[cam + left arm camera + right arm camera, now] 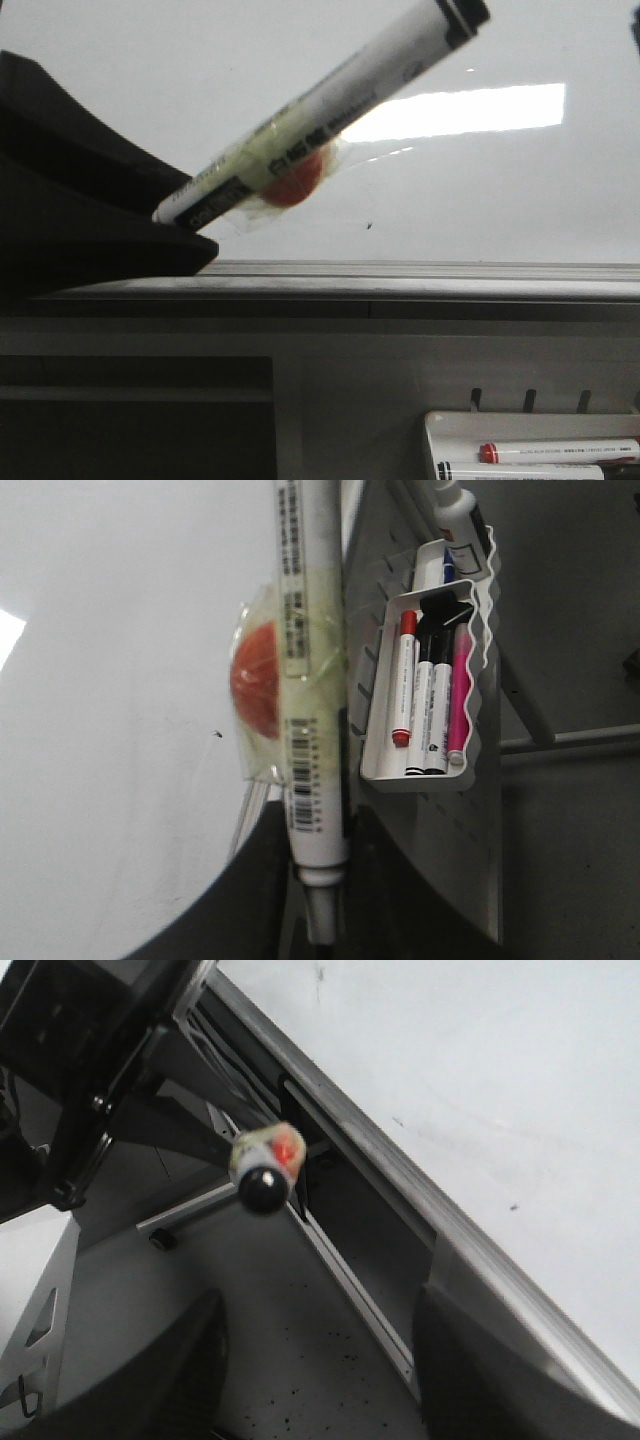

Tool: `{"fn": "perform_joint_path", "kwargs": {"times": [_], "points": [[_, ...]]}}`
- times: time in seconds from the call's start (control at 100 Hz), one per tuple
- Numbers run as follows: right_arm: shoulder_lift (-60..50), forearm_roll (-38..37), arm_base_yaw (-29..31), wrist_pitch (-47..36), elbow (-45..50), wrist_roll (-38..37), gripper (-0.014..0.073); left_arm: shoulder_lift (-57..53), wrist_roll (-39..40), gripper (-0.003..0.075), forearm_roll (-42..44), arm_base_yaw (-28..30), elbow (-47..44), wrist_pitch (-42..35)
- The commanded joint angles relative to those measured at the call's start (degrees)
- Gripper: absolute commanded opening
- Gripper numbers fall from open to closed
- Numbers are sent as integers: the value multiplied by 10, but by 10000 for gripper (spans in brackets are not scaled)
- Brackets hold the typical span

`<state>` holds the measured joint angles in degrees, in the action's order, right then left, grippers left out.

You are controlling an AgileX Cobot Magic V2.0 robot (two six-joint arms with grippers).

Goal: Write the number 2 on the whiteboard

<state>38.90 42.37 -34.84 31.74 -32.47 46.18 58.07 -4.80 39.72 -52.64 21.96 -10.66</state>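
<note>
My left gripper (pixel 185 235) is shut on a white marker (pixel 330 100) that has clear tape and a red disc (pixel 290 185) stuck to its middle. The marker slants up to the right, its black end (pixel 460 15) in front of the whiteboard (pixel 500 200). In the left wrist view the marker (pixel 310 680) runs up from the dark fingers (pixel 250 900) beside the whiteboard (pixel 100 730). The number 2 is out of view. My right gripper (pixel 320 1305) is open, away from the whiteboard (pixel 500 1080), and looks at the marker's end (pixel 262 1165).
A grey metal edge (pixel 400 275) runs under the board. A white tray (pixel 425 770) holding red, black and pink markers hangs on a perforated panel below; it also shows in the front view (pixel 450 425). A small dark speck (pixel 371 225) marks the board.
</note>
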Motion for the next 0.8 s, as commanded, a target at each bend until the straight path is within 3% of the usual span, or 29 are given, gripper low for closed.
{"fn": "perform_joint_path", "kwargs": {"times": [0.0,0.3,0.48,0.56,0.65,0.79], "points": [[36,21,-29,-62,-31,18,378,-8,4,-20,2,-6,12,-33],[132,22,-117,-76,-90,23,377,-8,4,-20,2,-6,12,-32],[160,22,-127,-77,-95,27,366,-8,5,-20,1,-6,12,-34],[166,22,-127,-73,-95,27,246,-8,5,-20,1,-6,12,-34],[169,22,-127,-74,-95,27,-67,-8,5,-20,1,-6,12,-34],[169,22,-127,-74,-95,27,-71,-8,5,-20,-1,-6,12,-39]]}}
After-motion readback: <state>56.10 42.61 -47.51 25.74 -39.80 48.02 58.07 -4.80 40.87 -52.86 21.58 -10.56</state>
